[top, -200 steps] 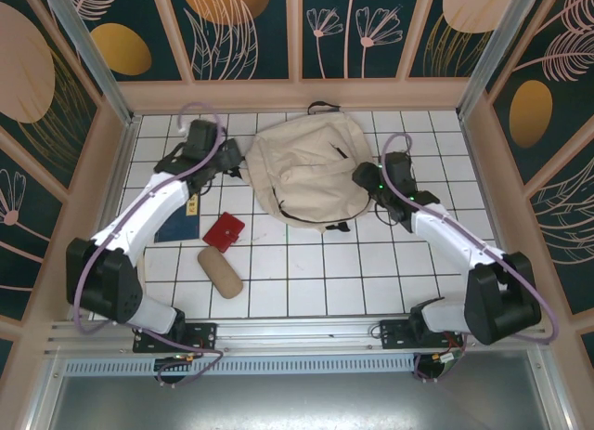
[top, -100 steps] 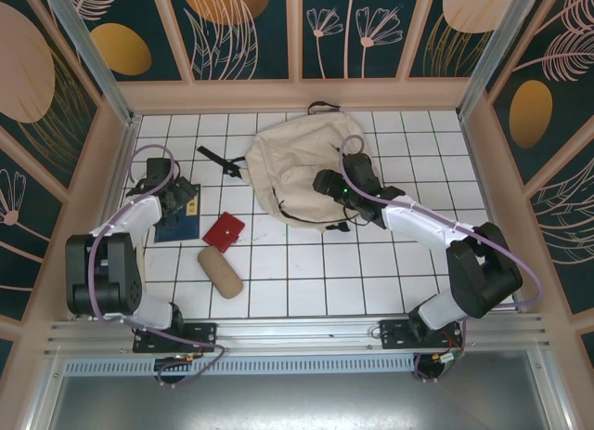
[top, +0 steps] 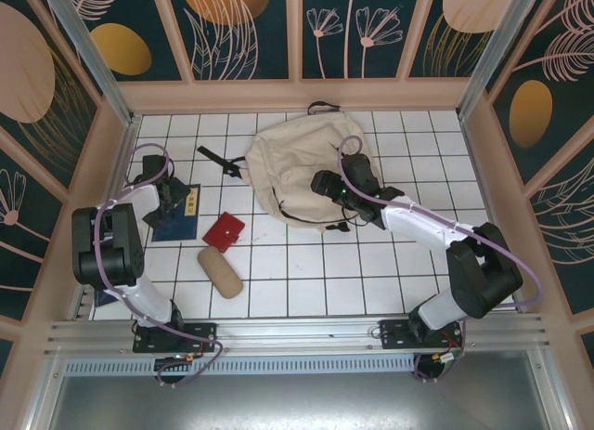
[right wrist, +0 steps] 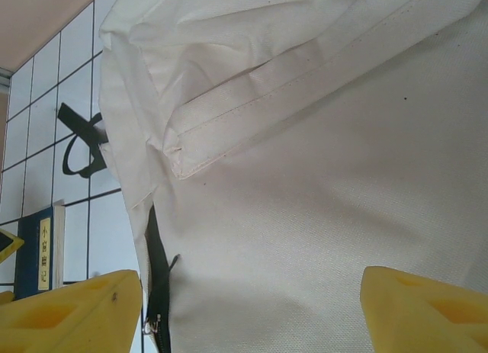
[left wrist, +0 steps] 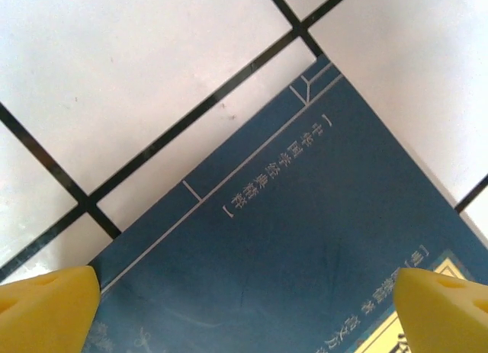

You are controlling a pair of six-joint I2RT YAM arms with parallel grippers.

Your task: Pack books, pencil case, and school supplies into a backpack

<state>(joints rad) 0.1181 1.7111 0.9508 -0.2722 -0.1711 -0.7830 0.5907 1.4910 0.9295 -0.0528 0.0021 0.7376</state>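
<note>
The beige backpack (top: 302,170) lies flat at the back middle of the tiled table. My right gripper (top: 320,183) hovers over its front panel (right wrist: 320,216), open, with a dark zipper (right wrist: 156,292) by the left finger. The navy books (top: 178,226) lie flat at the left; I cannot tell them apart. My left gripper (top: 171,199) hangs close above the top cover (left wrist: 290,246), wide open, with nothing between its yellow fingertips (left wrist: 46,311). A yellow label (left wrist: 396,330) shows on the cover. The red square supplies (top: 224,231) and the tan pencil case (top: 220,272) rest just right of the books.
A black strap (top: 218,161) trails from the backpack's left side across the tiles, also seen as a loop of strap (right wrist: 80,143). Wooden walls enclose the table on three sides. White tiles stretch in front of the backpack.
The left arm pulled back from the backpack's left side and folded down over the books. The right gripper moved left onto the backpack's front panel.
</note>
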